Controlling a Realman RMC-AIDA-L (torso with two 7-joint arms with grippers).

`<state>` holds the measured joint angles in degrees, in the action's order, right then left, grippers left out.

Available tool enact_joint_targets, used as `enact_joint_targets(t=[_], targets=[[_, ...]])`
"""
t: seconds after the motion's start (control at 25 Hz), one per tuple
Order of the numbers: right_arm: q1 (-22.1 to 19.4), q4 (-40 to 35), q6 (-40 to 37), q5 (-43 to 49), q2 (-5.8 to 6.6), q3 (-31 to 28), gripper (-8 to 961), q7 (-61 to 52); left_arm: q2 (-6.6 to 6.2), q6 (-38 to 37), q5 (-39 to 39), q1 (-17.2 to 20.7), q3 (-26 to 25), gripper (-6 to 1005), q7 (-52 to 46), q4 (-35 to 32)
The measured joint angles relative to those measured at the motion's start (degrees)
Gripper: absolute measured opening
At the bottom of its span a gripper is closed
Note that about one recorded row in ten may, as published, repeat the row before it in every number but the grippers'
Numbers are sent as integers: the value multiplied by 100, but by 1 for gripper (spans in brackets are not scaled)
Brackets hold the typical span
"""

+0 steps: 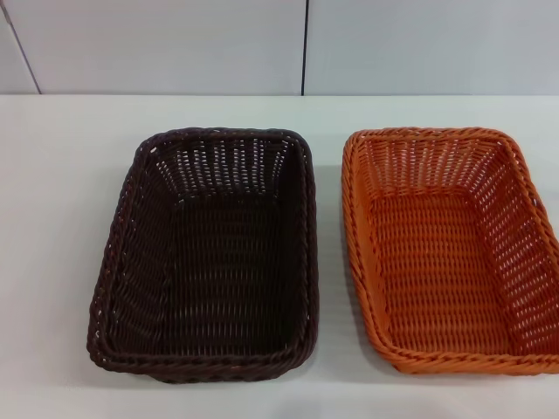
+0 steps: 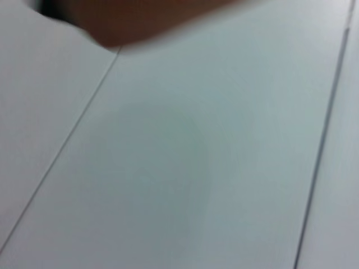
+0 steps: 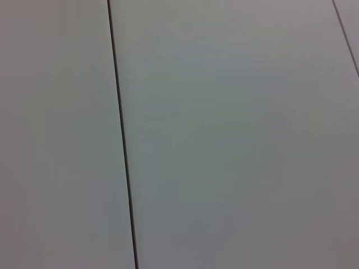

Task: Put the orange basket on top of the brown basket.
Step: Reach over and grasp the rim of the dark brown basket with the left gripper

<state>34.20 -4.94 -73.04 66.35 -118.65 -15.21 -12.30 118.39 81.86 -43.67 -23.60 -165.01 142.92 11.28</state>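
The brown basket (image 1: 205, 257) is sitting on the white table (image 1: 61, 218) toward the robot's left, and the orange basket (image 1: 450, 253) is sitting just beside it toward the robot's right, with a narrow strip of bare table showing between their braided rims. Both are resting upright with their open tops facing up and their long sides running away from the robot, and the orange one is running off the right edge of the head view. Nothing is lying inside either basket, and the orange basket is not yet resting on the brown one. Behind the table, pale wall panels (image 1: 175, 44) are standing, split by a dark vertical seam (image 1: 305, 48). Neither arm is showing in the head view. The left wrist view is looking at pale panels crossed by thin seams, with a blurred dark reddish-brown shape (image 2: 146, 17) filling one edge, possibly part of the brown basket, though it is too smeared to say. The right wrist view is showing only pale panels and a dark seam (image 3: 120, 134). Neither gripper is appearing anywhere, so how their fingers are standing is impossible to tell.
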Motion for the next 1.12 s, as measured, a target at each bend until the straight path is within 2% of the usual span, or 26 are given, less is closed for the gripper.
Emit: enact_joint_targets(t=[0.16,0.4,0.52,0.88,0.92,0.96,1.0,1.04,1.08,1.12], targets=[[4,16,-1,0,0,0,575,0,0,220,14,-7,-5,497,81,-112],[11,42,-4,0,0,0,574,0,-18,150,101,-9,-9,452,-45,-162],[8,46,-7,0,-1,5,574,0,-10,244,376,-6,-21,430,-163,-324],[-20,73,-9,0,-9,9,575,0,-61,266,331,-7,210,435,-686,-248],[-22,75,-9,0,-9,9,575,0,-94,121,214,51,657,435,-1088,50],[-29,80,-9,0,-9,9,575,0,-94,121,214,51,657,436,-1088,50],[-38,84,-8,0,-9,9,575,0,-113,-661,132,159,1629,436,-1956,1025],[-49,91,-8,1,-9,9,575,0,-172,-1297,8,175,2158,437,-2608,1590],[-59,98,-8,1,-9,9,575,0,-172,-1297,8,175,2158,437,-2608,1590],[-69,102,-8,2,-9,9,575,0,-288,-1878,-253,179,2613,438,-3311,2076]])
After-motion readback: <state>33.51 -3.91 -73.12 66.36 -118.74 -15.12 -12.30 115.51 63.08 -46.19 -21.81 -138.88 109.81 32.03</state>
